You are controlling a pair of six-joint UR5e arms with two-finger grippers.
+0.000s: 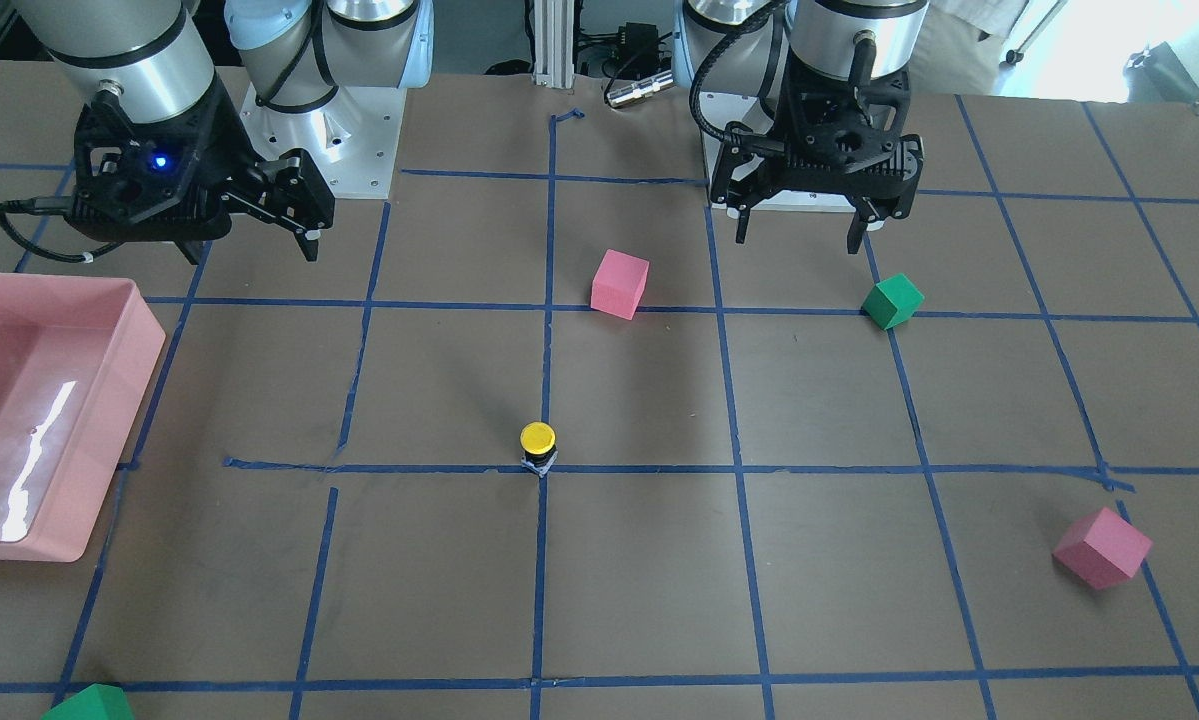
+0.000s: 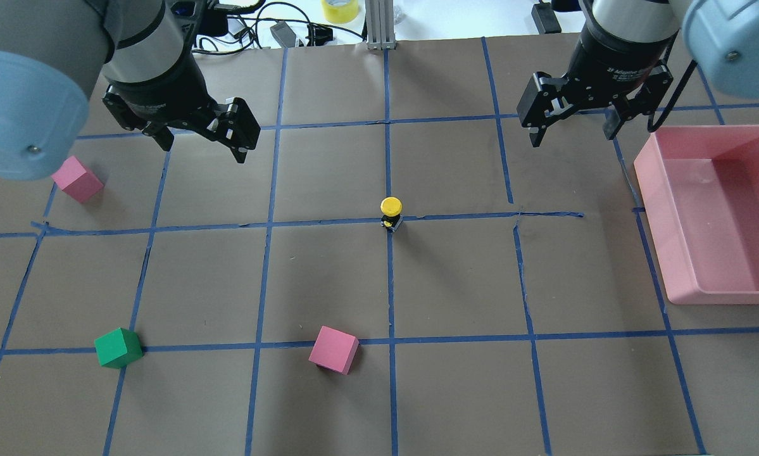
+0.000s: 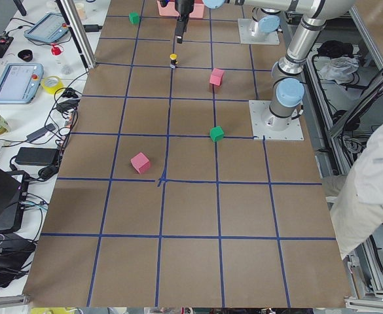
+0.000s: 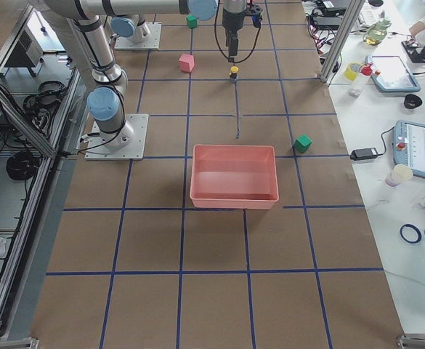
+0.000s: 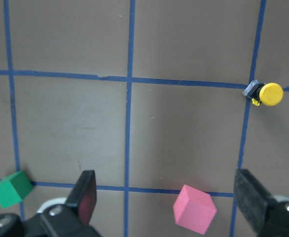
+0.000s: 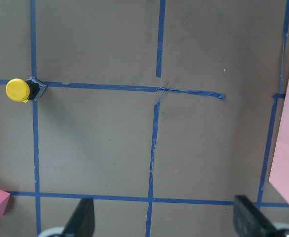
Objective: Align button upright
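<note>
The button [image 2: 390, 212] has a yellow cap, black body and grey base. It stands cap up on a blue tape crossing at the table's middle, also in the front view [image 1: 538, 447]. It shows in the left wrist view [image 5: 265, 94] and the right wrist view [image 6: 23, 90]. My left gripper [image 2: 202, 145] is open and empty, hovering above the table, apart from the button. My right gripper [image 2: 571, 138] is open and empty, hovering on the other side, next to the pink tray. Nothing touches the button.
A pink tray [image 2: 654, 190] stands on my right side. A pink cube [image 2: 333, 349] and a green cube [image 2: 118, 348] lie near my base. Another pink cube [image 2: 77, 179] lies far left. A second green cube [image 1: 89, 703] sits at the far edge.
</note>
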